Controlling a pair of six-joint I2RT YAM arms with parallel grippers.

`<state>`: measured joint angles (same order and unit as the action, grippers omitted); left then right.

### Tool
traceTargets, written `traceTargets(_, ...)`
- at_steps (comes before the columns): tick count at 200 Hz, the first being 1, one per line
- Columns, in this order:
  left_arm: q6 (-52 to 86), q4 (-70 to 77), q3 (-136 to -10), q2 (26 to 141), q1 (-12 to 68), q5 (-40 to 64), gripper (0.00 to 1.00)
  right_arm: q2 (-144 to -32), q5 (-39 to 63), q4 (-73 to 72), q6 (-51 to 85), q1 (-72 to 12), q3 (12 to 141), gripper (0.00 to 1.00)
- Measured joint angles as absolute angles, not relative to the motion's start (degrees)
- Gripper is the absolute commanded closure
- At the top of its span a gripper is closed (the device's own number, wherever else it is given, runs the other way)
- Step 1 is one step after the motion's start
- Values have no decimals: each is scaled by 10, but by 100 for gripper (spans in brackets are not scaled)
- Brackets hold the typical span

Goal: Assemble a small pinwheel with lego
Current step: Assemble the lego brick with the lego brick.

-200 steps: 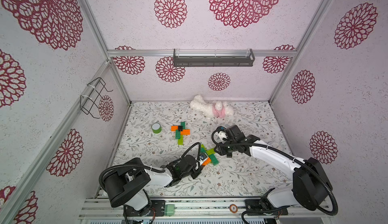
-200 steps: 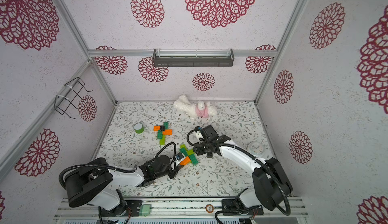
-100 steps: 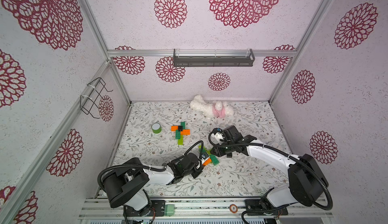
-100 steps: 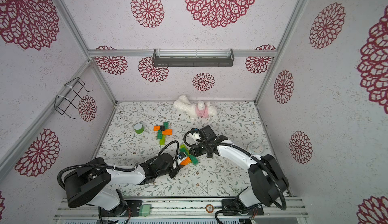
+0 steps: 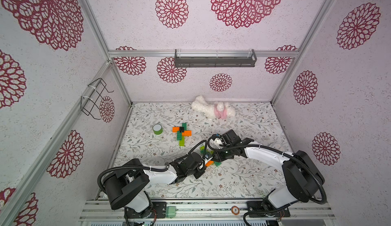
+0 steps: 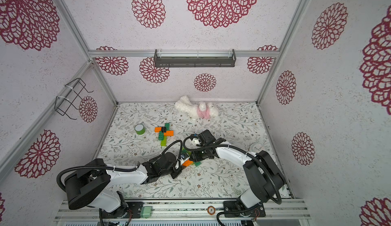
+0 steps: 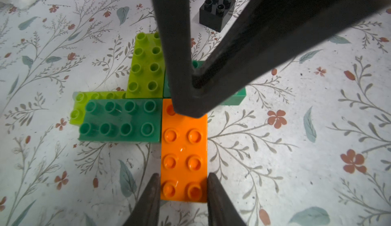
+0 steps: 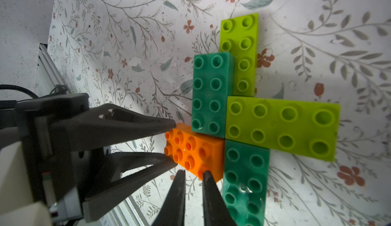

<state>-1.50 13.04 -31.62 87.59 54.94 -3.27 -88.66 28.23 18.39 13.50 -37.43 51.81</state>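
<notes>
Now the right gripper (image 8: 193, 173) stands over the lego cluster at the lower centre of both top views. It has swung in from the upper right over the last second, and its jaws have drawn down to a thin slit with nothing between them that I can make out. Its tips rest at the inner end of the orange studded plastic brick (image 7: 183, 150). The left gripper (image 7: 183, 175) has kept that brick clamped by its long sides at the outer end, without shifting.

The orange brick butts against the end of a dark green studded brick (image 7: 120, 121). With a lime green studded brick (image 7: 146, 66) and a second dark green brick (image 7: 234, 100), half hidden behind the right fingers, it makes a four-bladed cross. I read the change as a press to seat the orange blade, though I cannot tell whether it is locked down. The small black square brick (image 7: 216, 13) lies loose and apart, so the hub looks yet to be fitted.

Room is tight: both grippers' fingers crowd just beside each other over one brick. Bare floral tabletop (image 5: 243, 178) opens to the lower right of the cluster. The front rail (image 5: 211, 203) lies nearer than any wall. To the upper left sit a finished-looking brick cross (image 5: 182, 132) and a green tape roll (image 5: 157, 129).
</notes>
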Motion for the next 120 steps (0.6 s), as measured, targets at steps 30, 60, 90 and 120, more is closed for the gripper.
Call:
traceTargets(30,-15,122,-320,876,549,-33,71,-890,277,180,135,-376,515,80)
traceTargets(60,-15,114,-324,876,549,-33,70,-900,258,180,135,-376,514,80)
traceTargets(90,-11,102,-335,878,549,-33,70,-905,244,180,136,-376,514,80)
traceTargets(120,-4,96,-339,878,549,-34,69,-905,229,181,135,-379,516,80)
